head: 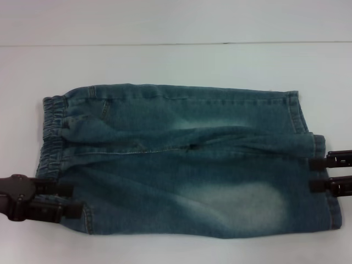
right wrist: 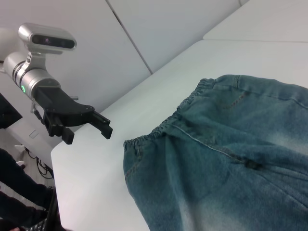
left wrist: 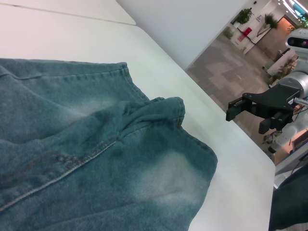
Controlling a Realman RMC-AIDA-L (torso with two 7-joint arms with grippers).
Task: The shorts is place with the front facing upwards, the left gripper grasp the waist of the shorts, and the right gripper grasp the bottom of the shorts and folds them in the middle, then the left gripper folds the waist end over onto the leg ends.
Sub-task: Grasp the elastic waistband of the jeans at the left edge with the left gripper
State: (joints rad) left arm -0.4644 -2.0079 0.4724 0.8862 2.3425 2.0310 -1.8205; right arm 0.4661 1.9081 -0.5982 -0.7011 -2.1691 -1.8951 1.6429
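The blue denim shorts [head: 187, 165] lie flat and front up on the white table [head: 176, 60]. The elastic waist [head: 52, 132] is at the left and the leg ends [head: 333, 212] at the right. My left gripper [head: 76, 199] is open at the near corner of the waist. In the right wrist view the left gripper [right wrist: 86, 135] hangs a short way off the waistband [right wrist: 159, 132] and touches nothing. My right gripper [head: 311, 175] is open at the hem of the near leg. The left wrist view shows the right gripper [left wrist: 246, 120] apart from the hem [left wrist: 204, 159].
White table surface runs round the shorts on all sides, with a seam line [head: 176, 44] across the back. Past the table edge there is open floor and a plant [left wrist: 243, 17]. Dark cables and equipment [right wrist: 24, 192] sit below the table's corner.
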